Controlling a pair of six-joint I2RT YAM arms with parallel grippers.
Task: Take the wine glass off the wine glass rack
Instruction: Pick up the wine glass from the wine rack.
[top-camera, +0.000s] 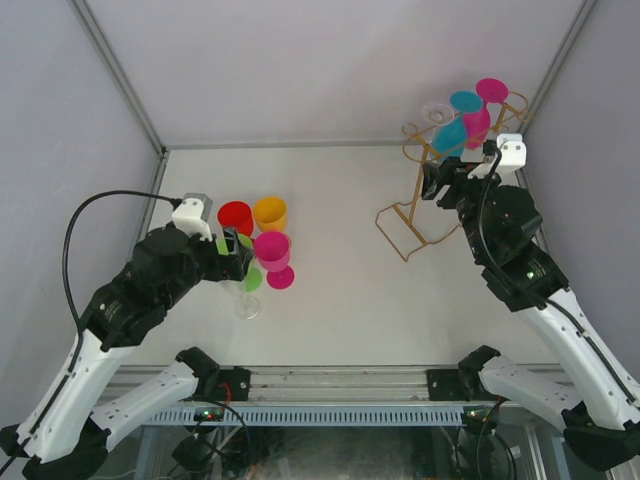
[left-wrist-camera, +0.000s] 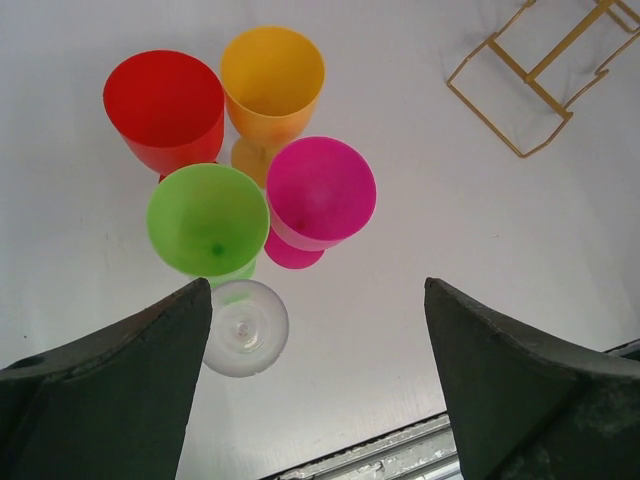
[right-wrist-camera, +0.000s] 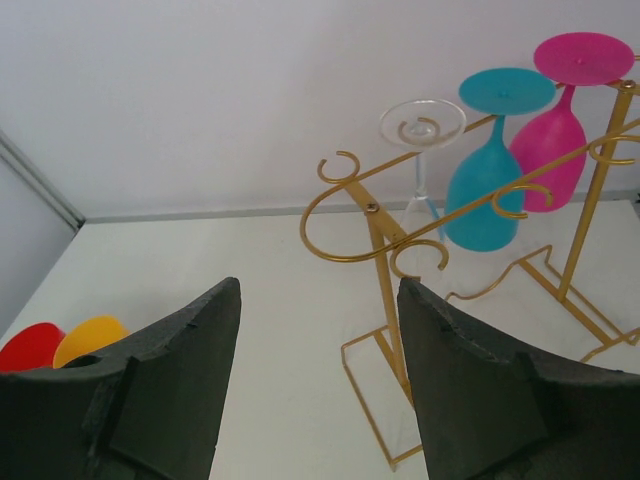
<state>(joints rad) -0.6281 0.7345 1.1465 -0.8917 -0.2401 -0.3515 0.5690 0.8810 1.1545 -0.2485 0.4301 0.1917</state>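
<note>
1. Just short of the wine glass rack (right-wrist-camera: 387, 290), on the side towards the arm bases, the right gripper (right-wrist-camera: 320, 290) hangs with its fingers spread and nothing between them.
2. On the rack's curled arms three glasses hang bowl-down by their feet. A clear hanging glass (right-wrist-camera: 421, 150) is at the rack's left end, a teal glass (right-wrist-camera: 483, 195) is beside it, and a hanging pink glass (right-wrist-camera: 548, 150) is at the right end.
3. Well to the left of the rack, the left gripper (left-wrist-camera: 315, 300) is also spread wide and empty. It is poised above five upright glasses in a tight cluster: a red glass (left-wrist-camera: 165, 105), an orange glass (left-wrist-camera: 272, 80), a green glass (left-wrist-camera: 207, 218), a standing pink glass (left-wrist-camera: 320, 190) and a clear standing glass (left-wrist-camera: 245, 327).
4. With five glasses off the rack and three on it, I judge the task past halfway. The step in hand looks like the right arm's reach for the next glass, most likely the clear one.
5. That move calls for bringing the open jaws around the stem or bowl and closing gently. The foot should then slide out along the loop arm to its open end rather than be pulled straight down. The wire frame looks light, so a snag could drag or tip it.
6. Under the rack, the table (top-camera: 350, 290) is white, matte and smooth. Pale walls (top-camera: 330, 70) close the space behind the rack and on both sides, with a grey frame bar (top-camera: 118, 72) at the corners. The light is even and the shadows are soft.
</note>
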